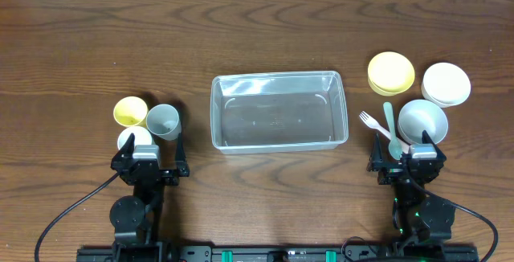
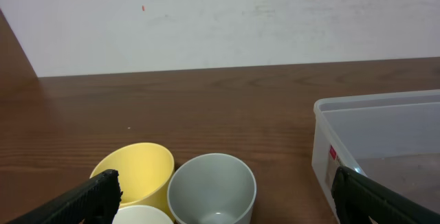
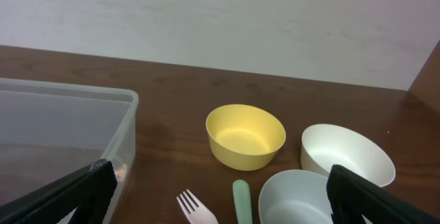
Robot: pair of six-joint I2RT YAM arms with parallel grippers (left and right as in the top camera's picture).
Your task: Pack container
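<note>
The clear plastic container sits empty at the table's middle; it also shows in the left wrist view and the right wrist view. Left of it stand a yellow cup, a grey cup and a white cup. Right of it are a yellow bowl, a white bowl, a grey bowl, a pink fork and a green utensil. My left gripper is open and empty just in front of the cups. My right gripper is open and empty just in front of the grey bowl.
The wood table stretches bare behind the container. A white wall stands past the far edge. Cables run from both arm bases at the front edge.
</note>
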